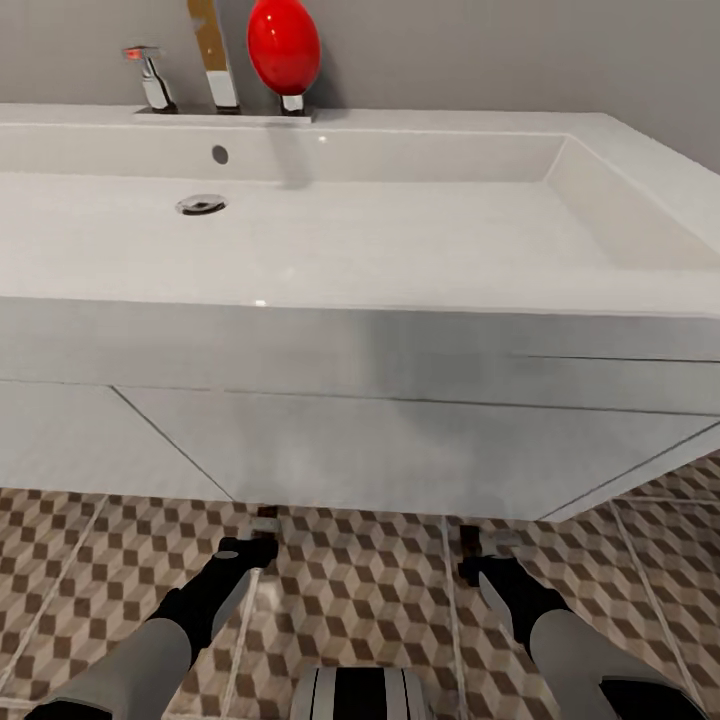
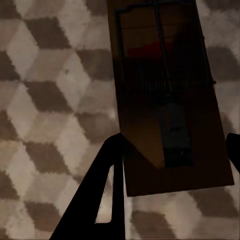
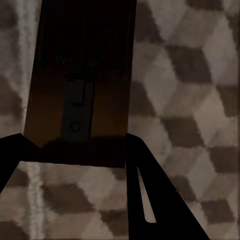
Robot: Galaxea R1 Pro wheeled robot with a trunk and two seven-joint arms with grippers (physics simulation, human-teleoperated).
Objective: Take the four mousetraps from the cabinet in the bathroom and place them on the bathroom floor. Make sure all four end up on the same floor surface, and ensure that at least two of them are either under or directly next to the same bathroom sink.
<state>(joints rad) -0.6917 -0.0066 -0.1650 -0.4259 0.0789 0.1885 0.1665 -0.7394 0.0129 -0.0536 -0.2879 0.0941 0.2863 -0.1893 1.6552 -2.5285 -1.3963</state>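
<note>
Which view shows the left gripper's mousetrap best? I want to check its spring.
The left wrist view: the mousetrap fills it, wire and spring visible. The head view shows only a small dark piece at the left gripper.

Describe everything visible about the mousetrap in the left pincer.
The mousetrap is a flat, dark-brown, wood-like rectangular board carrying a thin dark wire frame, a coiled spring across its middle, a dull red patch and a grey metal plate. The left pincer grips one short end, a black finger against each side. In the head view it sticks out ahead of the pincer, low over the cube-patterned floor, at the vanity's front edge. Floor contact cannot be told.
</note>
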